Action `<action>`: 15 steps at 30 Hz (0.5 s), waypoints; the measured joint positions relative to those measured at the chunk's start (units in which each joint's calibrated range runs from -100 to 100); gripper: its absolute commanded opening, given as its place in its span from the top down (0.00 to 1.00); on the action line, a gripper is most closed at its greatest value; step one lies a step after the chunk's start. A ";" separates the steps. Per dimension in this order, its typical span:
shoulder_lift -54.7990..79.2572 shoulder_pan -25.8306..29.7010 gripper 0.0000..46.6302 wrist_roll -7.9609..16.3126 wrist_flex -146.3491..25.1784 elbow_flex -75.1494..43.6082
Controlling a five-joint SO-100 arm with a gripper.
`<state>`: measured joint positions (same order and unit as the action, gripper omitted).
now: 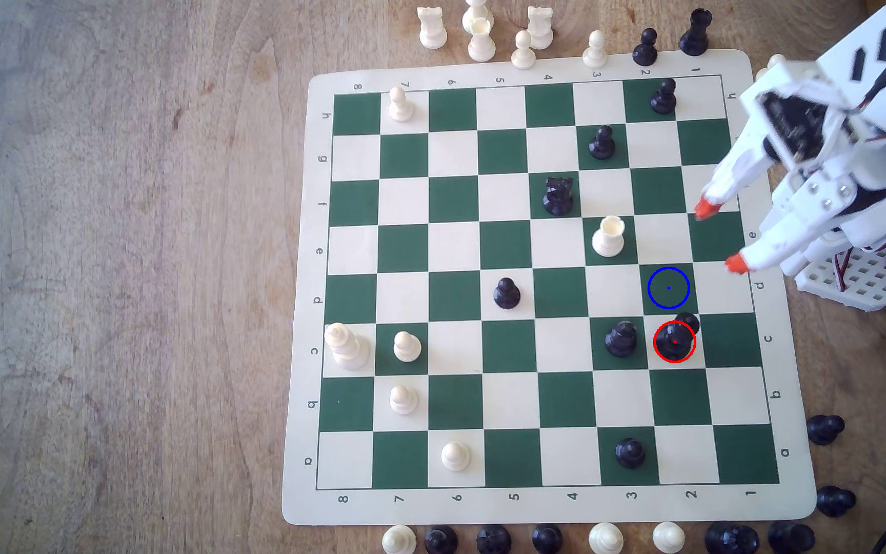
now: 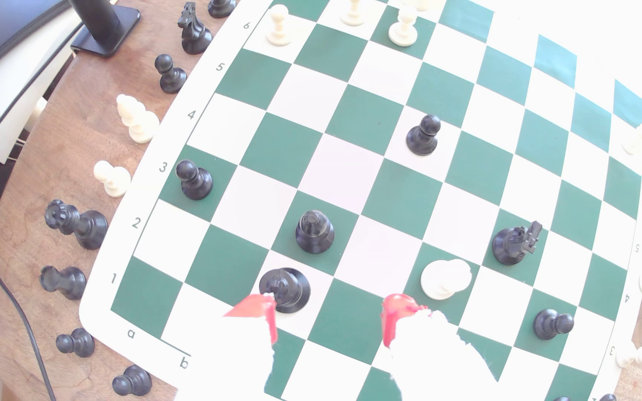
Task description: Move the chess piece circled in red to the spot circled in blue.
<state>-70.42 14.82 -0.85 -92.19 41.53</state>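
Jaws (image 1: 718, 237) hang wide, empty, over the board's edge; chess piece (image 1: 674, 342) beyond one fingertip (image 2: 261, 308); spot (image 1: 668, 288) unobstructed.

One pincer fingertip (image 2: 263, 308) hides part of the chess piece (image 2: 286, 287).

The white arm reaches downward, its tool (image 1: 719, 236) spread wide with both red-tipped fingers (image 1: 705, 207) empty.

- My gripper (image 1: 719, 237) hangs open over the chessboard's (image 1: 531, 506) edge, at the exterior view's right.
- The black chess piece (image 1: 674, 341), ringed red, stands on a cream square.
- The blue-ringed spot (image 1: 668, 287), a bare green square, lies just beyond that piece, between it and my orange fingertips (image 1: 704, 206).
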 measured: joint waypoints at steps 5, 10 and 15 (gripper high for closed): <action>2.76 2.58 0.73 0.68 2.63 4.97; 6.37 4.79 0.81 0.73 3.75 6.78; 9.89 6.64 0.74 1.37 8.29 10.94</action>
<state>-60.54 21.46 0.51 -83.90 52.46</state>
